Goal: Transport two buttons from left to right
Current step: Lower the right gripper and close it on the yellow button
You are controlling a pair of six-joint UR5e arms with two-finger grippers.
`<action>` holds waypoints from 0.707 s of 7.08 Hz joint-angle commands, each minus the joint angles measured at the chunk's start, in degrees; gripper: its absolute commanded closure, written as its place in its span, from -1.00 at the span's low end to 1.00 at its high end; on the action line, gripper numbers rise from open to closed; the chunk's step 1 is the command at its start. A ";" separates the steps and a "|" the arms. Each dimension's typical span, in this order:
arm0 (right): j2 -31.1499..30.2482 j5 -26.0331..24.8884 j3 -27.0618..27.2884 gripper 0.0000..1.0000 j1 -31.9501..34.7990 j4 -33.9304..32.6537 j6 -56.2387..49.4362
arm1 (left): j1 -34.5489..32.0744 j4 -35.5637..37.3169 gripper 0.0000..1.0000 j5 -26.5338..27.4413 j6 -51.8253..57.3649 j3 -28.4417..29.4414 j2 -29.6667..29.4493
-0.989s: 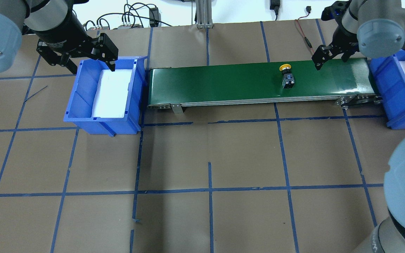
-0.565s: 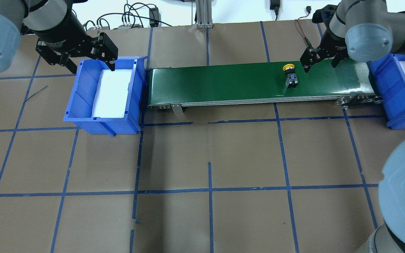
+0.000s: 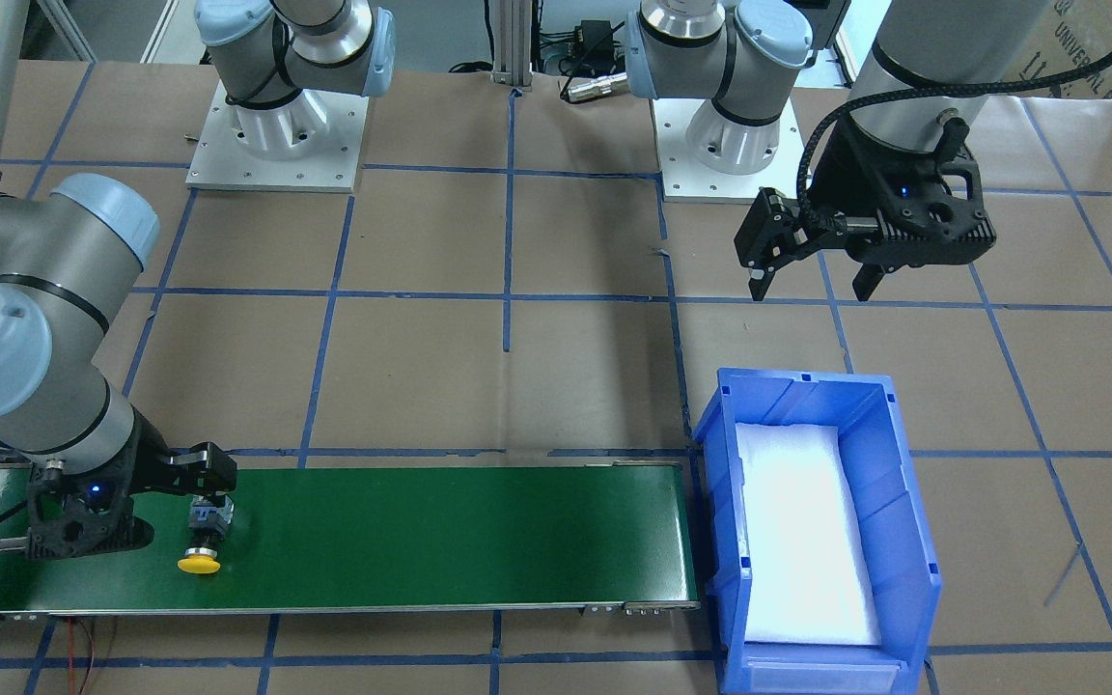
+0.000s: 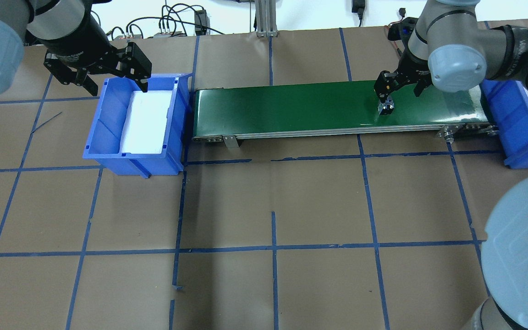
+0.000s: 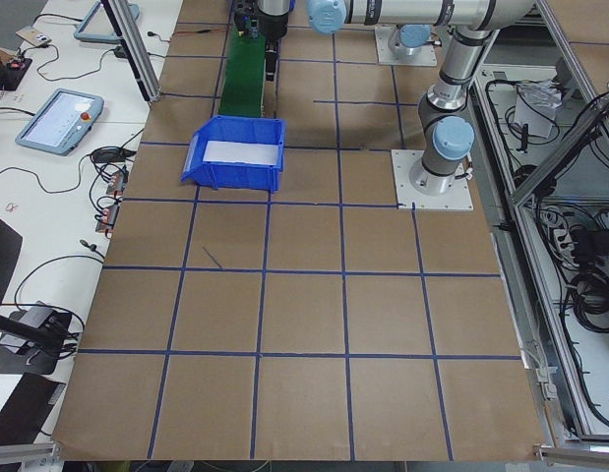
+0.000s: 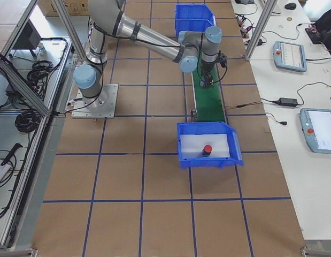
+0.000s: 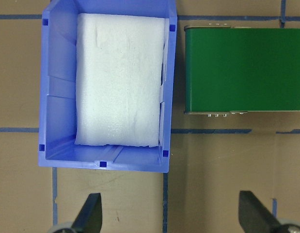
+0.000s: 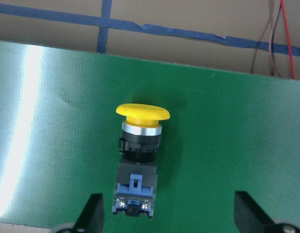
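Observation:
The yellow-capped button point(image 8: 139, 160) lies on its side on the green conveyor belt point(image 4: 291, 105) near its right end, and also shows in the front view point(image 3: 201, 541). My right gripper point(image 4: 400, 91) hangs over it, open, and the button shows between its fingers in the wrist view, nearer one finger; I see no contact. The red-capped button point(image 6: 207, 150) stands in the right blue bin point(image 6: 182, 144). My left gripper point(image 4: 113, 82) is open and empty high above the table, off the near side of the left blue bin point(image 4: 108, 119), which holds only white foam.
The belt point(image 3: 421, 531) runs between the two bins. The left bin point(image 3: 894, 463) sits at its left end, the right bin point(image 4: 497, 110) at its right end. Cables lie along the table's far edge point(image 4: 172, 23). Brown paper with blue tape lines covers the table.
My right gripper has moved left along the belt to above the yellow button. The button has drifted a little to the right on the belt. My left gripper has barely moved.

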 commanded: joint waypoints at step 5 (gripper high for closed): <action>2.06 -0.53 0.23 0.41 -0.48 -0.35 -0.22 | 0.11 0.00 -1.00 -0.20 -0.25 -0.05 0.01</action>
